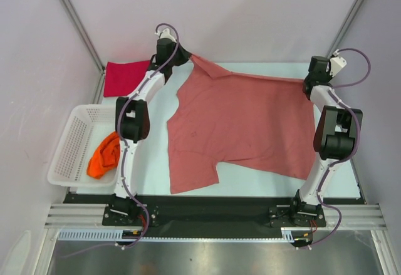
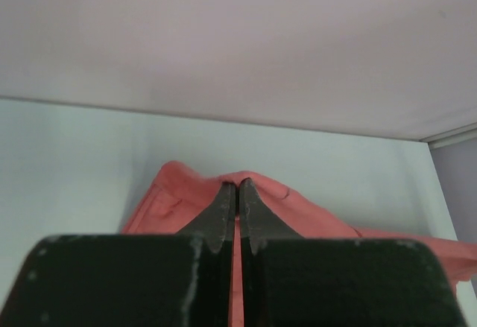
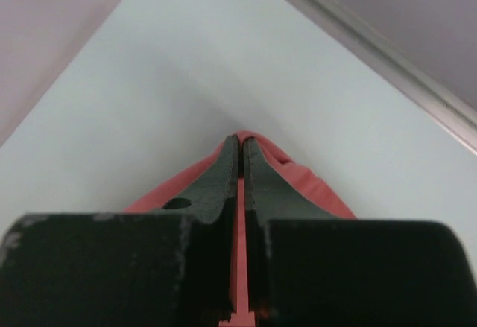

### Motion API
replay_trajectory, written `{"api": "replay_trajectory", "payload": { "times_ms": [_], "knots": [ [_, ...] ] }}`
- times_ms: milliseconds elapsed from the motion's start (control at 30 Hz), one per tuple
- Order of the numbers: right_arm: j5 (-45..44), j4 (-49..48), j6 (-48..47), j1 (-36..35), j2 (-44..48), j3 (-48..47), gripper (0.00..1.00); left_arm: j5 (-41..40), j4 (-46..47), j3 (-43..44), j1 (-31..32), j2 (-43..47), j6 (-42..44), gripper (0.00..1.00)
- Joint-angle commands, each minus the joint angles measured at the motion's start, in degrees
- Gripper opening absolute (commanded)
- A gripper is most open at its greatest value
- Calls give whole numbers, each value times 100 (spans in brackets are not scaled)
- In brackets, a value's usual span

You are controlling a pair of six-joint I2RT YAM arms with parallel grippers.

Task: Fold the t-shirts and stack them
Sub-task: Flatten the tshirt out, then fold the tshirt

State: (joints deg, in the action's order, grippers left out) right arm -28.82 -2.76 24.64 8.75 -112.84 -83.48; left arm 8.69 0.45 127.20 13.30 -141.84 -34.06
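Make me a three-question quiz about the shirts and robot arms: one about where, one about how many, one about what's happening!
1. Where is the orange t-shirt?
A) in the white basket
B) on the floor
C) hanging on the wall

2. How many t-shirts show?
A) one
B) three
C) five

3. What are the left end effector and right end effector doing?
A) hanging open
B) shut on the salmon-pink t-shirt
C) gripping the basket

Answers: 1A, bunched inside it. 2B, salmon-pink, orange, plus a red t-shirt far left. 3B, wrist views show cloth pinched.
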Motion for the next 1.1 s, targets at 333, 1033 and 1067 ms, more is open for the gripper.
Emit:
{"api": "replay_trajectory", "payload": {
  "times_ms": [333,1033,1067],
  "knots": [
    [720,3122,453,91,139,-986,0,229,-1055,-1970,-135,2292,-302,0],
    [1379,4065,1007,443,1036,51,0,1266,-2022,-3780,-187,3637,-496,0],
    [1370,4065,1007,443,1070,104,0,1319,-2048,-3825,-205,3663,-539,0]
  ]
}}
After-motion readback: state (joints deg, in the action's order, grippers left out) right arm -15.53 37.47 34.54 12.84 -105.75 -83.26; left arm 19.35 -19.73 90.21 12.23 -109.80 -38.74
